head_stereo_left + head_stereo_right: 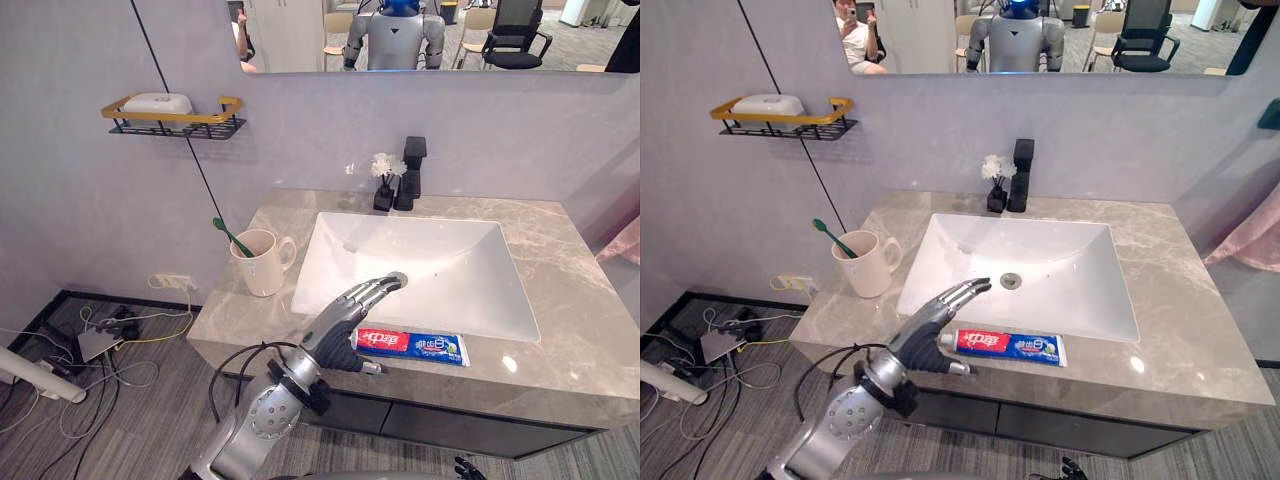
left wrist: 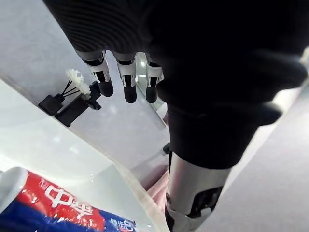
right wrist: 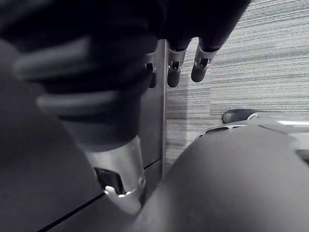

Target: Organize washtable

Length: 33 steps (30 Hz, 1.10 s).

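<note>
Table (image 1: 585, 345): toothpaste (image 1: 415, 346) at sink's (image 1: 470, 290) 6 o'clock.
Left hand (image 1: 345, 325): fingers apart, over its 9 o'clock end.
Tip: grip mid-tube imo.

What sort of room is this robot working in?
Probably a bathroom mock-up in an office: sink and tap, toothbrush in a mug, toothpaste, and office chairs in the mirror.

The sink (image 1: 420, 260) is set in the middle of the countertop (image 1: 590, 330). Behind it, against the wall, stands the faucet (image 1: 412, 172), with a small vase of flowers (image 1: 384, 180) just to its left. Left of the sink stands a mug (image 1: 262, 265) with a toothbrush (image 1: 232, 237) in it. A toothpaste tube (image 1: 412, 345) lies along the counter's front strip, before the sink. The left hand (image 1: 350, 320) is at the tube's left end, its fingers stretched over the sink's front left corner. On the wall to the left, a shelf (image 1: 200, 118) holds a soap bar (image 1: 157, 103).
</note>
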Available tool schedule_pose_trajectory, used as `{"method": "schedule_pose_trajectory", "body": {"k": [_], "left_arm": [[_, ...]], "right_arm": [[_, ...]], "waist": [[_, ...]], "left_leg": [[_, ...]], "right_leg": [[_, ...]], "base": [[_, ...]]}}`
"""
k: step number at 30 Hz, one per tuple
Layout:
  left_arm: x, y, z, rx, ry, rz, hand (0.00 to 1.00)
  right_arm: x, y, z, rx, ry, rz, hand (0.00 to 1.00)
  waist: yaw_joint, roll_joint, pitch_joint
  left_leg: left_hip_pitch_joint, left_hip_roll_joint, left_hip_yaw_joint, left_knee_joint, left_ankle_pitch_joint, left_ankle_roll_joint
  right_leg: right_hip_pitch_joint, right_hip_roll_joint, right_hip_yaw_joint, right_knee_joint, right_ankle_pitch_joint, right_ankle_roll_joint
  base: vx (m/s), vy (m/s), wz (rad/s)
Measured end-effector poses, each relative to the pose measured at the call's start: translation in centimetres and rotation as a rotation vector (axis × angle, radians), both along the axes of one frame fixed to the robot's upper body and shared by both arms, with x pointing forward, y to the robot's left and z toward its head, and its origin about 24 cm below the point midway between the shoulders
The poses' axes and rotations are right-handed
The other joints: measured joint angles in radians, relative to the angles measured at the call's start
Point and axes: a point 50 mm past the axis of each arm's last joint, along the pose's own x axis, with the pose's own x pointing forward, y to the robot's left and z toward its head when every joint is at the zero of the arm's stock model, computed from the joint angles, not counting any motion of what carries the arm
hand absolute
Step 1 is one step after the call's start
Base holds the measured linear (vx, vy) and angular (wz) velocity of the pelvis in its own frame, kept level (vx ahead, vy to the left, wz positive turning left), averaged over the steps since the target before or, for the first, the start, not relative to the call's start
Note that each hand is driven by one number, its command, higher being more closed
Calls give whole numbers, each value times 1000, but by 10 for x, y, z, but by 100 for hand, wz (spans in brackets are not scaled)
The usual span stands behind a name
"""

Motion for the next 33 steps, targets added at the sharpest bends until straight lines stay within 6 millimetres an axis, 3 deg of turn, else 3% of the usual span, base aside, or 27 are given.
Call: {"method": "schedule_pose_trajectory", "body": {"k": [7,12,33], "left_arm": [[8,-11,-26,94,82,-20,0],[10,-10,-37,121,130,0,0],[24,-7,-41,61,214,47,0]], "right_arm": [[1,0,0,1,-1,0,0],[8,1,1,1,-17,1,0],[6,3,-1,14,4,-21,0]], "waist": [[-5,-3,2],[-33,-6,4],[-53,-8,6]], "left_leg": [[4,2,8,-9,0,0],[5,5,14,-13,-1,-1],[17,8,27,-26,-1,-2]], "right_leg": [[-1,1,5,-6,0,0],[-1,3,8,-10,1,-1],[0,5,23,-14,1,0]], "base": [[0,-1,-1],[0,-4,-1],[-8,-1,-2]]}}
